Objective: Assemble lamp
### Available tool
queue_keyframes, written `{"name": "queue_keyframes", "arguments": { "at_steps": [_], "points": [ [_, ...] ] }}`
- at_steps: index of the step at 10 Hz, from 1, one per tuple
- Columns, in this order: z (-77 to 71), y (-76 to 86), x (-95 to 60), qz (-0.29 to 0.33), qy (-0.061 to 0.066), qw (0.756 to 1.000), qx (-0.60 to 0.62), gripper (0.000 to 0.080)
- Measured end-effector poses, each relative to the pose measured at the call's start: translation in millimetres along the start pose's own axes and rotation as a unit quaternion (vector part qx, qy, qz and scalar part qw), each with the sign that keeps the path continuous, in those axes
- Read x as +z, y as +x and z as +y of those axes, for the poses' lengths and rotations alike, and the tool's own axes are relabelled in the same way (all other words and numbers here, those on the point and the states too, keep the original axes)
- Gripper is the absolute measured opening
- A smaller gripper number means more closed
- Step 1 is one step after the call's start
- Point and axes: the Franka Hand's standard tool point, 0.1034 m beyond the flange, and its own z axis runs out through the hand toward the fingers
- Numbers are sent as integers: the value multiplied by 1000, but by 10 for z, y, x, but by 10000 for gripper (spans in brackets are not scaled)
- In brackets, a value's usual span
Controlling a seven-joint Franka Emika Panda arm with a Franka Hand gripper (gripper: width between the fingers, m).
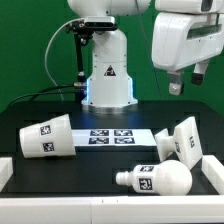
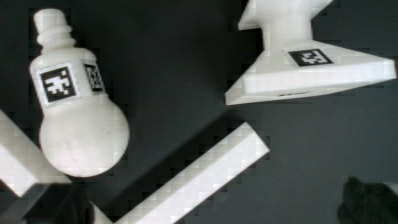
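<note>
On the black table [image 1: 85, 165], the three lamp parts lie loose and apart from one another. The conical shade [image 1: 48, 137] lies on its side at the exterior view's left, a square black-and-white tag on its wall. The marker board [image 1: 112, 137] lies flat mid-table, showing its printed tags. The boxy base [image 1: 180, 140] sits tilted at the right, also tagged. The bulb [image 1: 155, 180] lies on its side near it, neck pointing left — a tag where neck meets globe. The gripper [image 1: 187, 79] hangs high above the base, fingers parted, holding nothing. A triangle label on the arm's pedestal [image 1: 108, 72] is too small to read.
</note>
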Motion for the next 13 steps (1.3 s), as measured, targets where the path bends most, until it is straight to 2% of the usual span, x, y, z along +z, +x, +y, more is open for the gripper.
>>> {"name": "queue_keyframes", "arguments": {
  "at_steps": [11,12,13],
  "points": [
    [-3,-13,31,-2,3,1000,5,700],
    [7,-59,70,-3,6,1000,4,700],
    [-8,-94,129,4,1,1000,1,700]
  ]
}}
